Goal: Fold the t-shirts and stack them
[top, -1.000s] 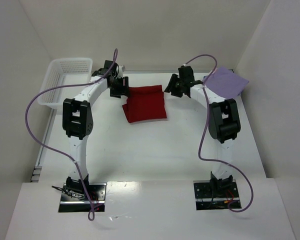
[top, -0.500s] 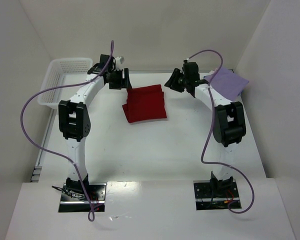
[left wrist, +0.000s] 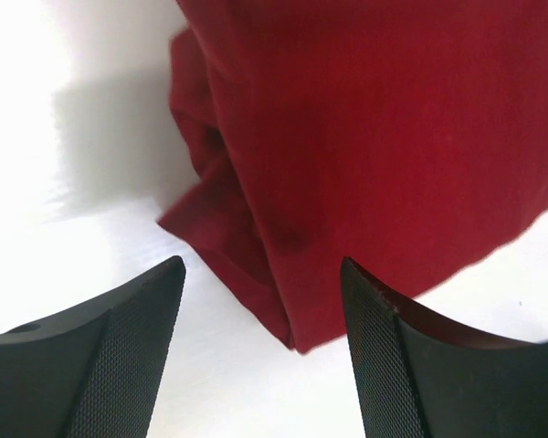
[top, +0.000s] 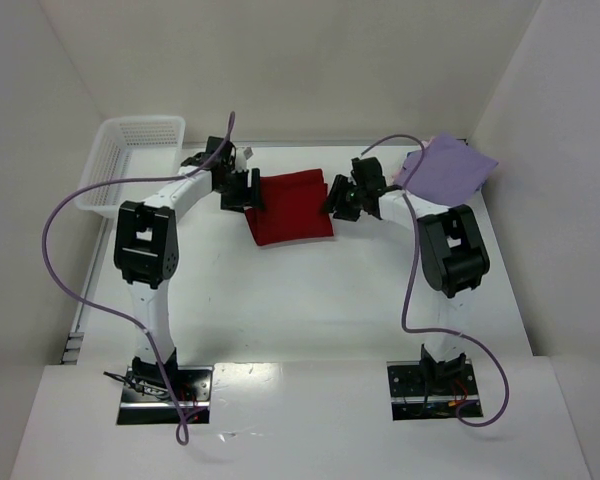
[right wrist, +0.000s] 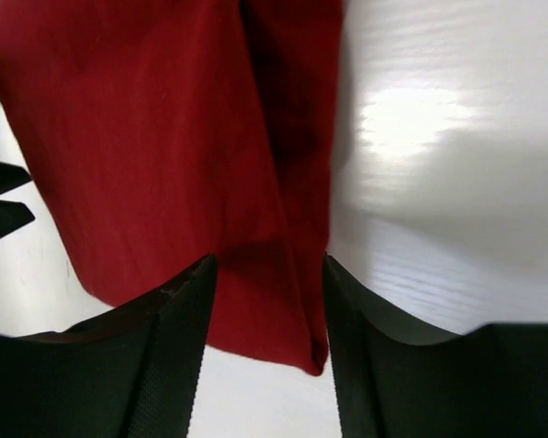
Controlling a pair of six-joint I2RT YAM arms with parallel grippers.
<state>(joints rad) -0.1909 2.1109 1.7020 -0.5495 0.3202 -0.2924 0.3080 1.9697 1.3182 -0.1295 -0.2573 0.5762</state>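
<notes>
Having descended, left jaws and right jaws stand apart, the folded dark red cloth t-shirt (top: 292,210) between them, awaiting grasp.

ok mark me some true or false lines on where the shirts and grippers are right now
1. The dark red t-shirt lies folded between the left gripper and the right gripper. True.
2. The lavender t-shirt is in the basket. False: it lies at the table's far right, while the basket is far left.
3. The left gripper is clamped shut. False: its jaws stand apart at the red shirt's edge.
4. The two shirts lie apart, not stacked. True.
</notes>
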